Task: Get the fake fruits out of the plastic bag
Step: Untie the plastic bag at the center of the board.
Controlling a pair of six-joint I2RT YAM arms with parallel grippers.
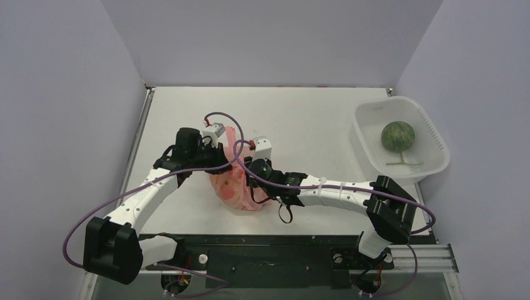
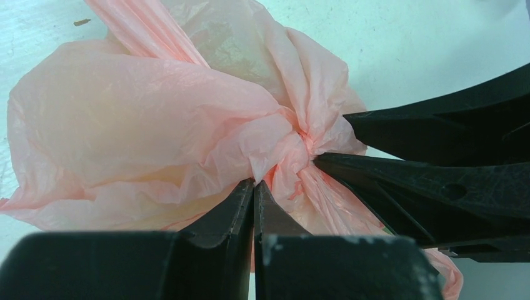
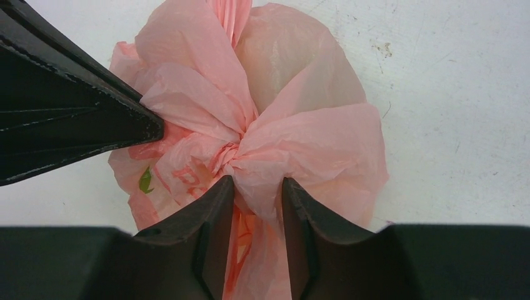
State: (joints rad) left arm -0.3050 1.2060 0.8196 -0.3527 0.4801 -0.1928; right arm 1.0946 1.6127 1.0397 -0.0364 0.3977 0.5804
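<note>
So the plastic bag (image 1: 234, 187) is sitting on the bench (image 1: 312, 119) about mid-width, a bit toward the near edge, right under both wrists. It's tied shut, with the knot (image 2: 299, 142) facing up and pink film puckering out from it all around. The fake fruits (image 2: 112, 125) are only showing as a red round shape and a bit of green through the film. In the top view the bag's long axis is running far to near, with one twisted handle strip (image 3: 230, 15) trailing off the far end.

The right gripper (image 3: 255, 187) is coming down on the knot, its jaws still closing on a bunched fold of film just beside it. The left gripper (image 2: 253, 184) is meeting it from the other side, jaws pressed together with the tips against the film next to the knot. I can't tell if any film is actually caught between them.

The left arm is reaching forward and inward from its base. The right arm is stretching low across the bench toward the left, and both wrists are tipping down over the bag.

Off at the right edge, a white tub (image 1: 364, 134) is holding one green striped melon-looking fruit (image 1: 398, 135), well apart from the bag.
</note>
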